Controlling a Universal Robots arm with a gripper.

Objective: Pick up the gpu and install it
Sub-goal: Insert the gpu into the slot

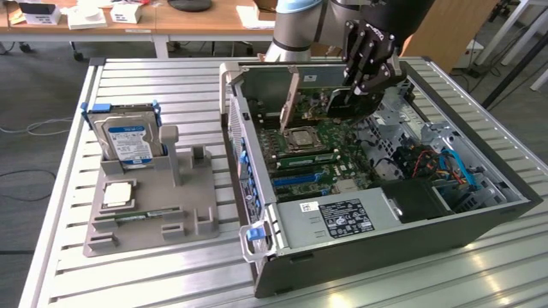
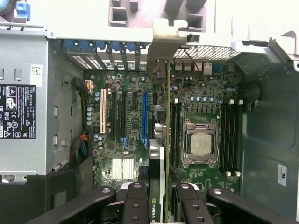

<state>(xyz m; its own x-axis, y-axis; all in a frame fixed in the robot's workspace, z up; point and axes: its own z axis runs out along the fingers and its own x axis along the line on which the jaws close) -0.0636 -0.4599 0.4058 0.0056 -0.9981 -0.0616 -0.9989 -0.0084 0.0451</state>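
Plainly, in the exterior view the pick-up is done. The gpu [image 1: 342,106] is grasped by the end effector [image 1: 358,90] at the upper centre of the frame. It is held clear of the counter [image 1: 128,276], inside the open computer case [image 1: 479,212], above the motherboard [image 1: 317,160] and near the processor socket [image 1: 301,136]. At the left, a hard drive [image 1: 128,138] is seen standing in the grey holder [image 1: 150,205].

In the wrist view the gpu [image 2: 156,168] is seen edge-on and upright, clamped between the fingers [image 2: 135,196] at the lower centre. Its metal bracket [image 2: 163,37] reaches the rear openings at the top. The card is lined up between the blue slot [image 2: 144,116] and the processor socket [image 2: 200,142]. Whether its edge is seated in a slot cannot be told, so the installation is judged unfinished.
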